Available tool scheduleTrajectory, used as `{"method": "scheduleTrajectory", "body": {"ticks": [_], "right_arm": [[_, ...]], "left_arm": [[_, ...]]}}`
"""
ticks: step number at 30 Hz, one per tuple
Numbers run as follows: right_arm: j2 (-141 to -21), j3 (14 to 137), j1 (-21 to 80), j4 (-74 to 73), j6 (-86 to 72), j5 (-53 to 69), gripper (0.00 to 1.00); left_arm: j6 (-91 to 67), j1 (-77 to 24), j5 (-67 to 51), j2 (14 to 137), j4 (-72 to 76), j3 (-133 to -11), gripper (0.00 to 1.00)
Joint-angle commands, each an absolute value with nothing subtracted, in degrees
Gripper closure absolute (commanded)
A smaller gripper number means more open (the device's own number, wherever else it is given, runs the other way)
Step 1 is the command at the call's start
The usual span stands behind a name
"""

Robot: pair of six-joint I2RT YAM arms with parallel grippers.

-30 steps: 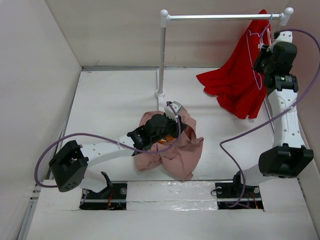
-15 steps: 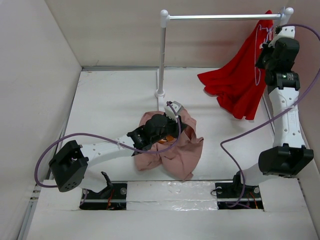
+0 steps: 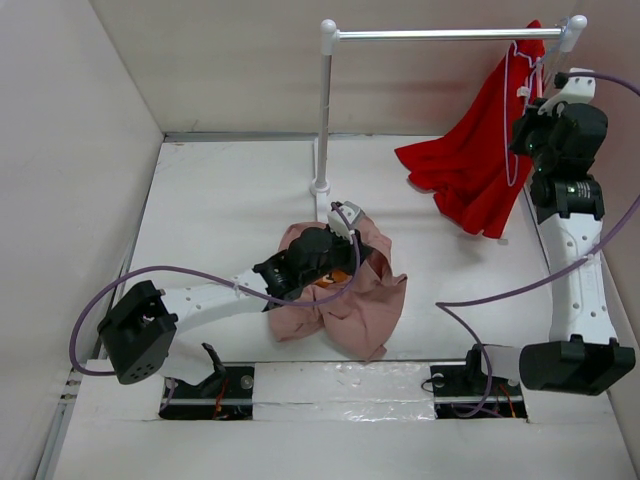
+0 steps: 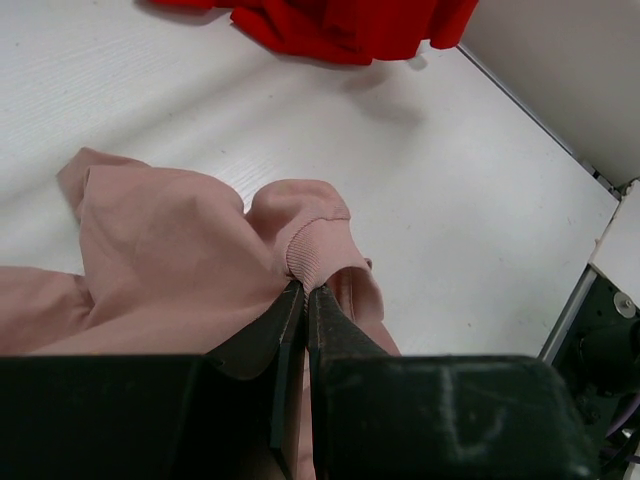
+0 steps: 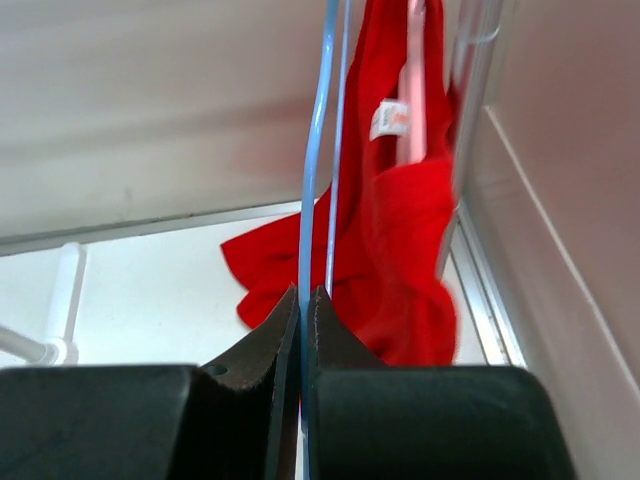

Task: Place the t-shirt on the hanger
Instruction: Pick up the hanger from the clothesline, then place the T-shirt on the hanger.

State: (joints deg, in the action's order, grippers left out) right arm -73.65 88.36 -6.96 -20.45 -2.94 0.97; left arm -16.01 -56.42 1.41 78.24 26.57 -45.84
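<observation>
**Dusty pink cloth, heaped, and one wire hanger: both gripped**

Pink t-shirt (image 3: 345, 300): crumpled on the white table (image 3: 220, 200), near the foot of the rail's post, with an orange print just showing. Its ribbed collar is pinched in the left gripper (image 4: 303, 295), whose jaws are closed tight on the fabric.

Pale wire hanger (image 5: 314, 150): up at the far right, by the end of the metal rail (image 3: 440, 34) and against a red garment (image 3: 465, 170) that drapes from there down to the table. The right gripper (image 5: 303, 300) is clamped on the hanger's thin wire.

Shirt and hanger lie well apart.

The left arm (image 3: 210, 298) covers much of the t-shirt (image 3: 365, 300).
</observation>
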Motion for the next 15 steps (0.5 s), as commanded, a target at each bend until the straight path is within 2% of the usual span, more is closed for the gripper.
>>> {"method": "scheduleTrajectory", "body": {"ticks": [1,9,15], "right_arm": [[-70.5,84.1,-5.7,-13.7,-4.7,5.1,1.0],[-62.5,73.5,0.5,-13.5,-5.6,7.2,1.0],[-48.1,60.1,7.1,-15.5,-7.8,11.2,1.0]], "left_arm": [[-16.7,-55.6,0.3,76.8,30.8,-45.2,1.0],[-17.1,-53.8,-0.6,78.7,30.0,-47.4,1.0],[-19.7,-50.9,1.1,81.1,29.2,-49.7,1.0]]}}
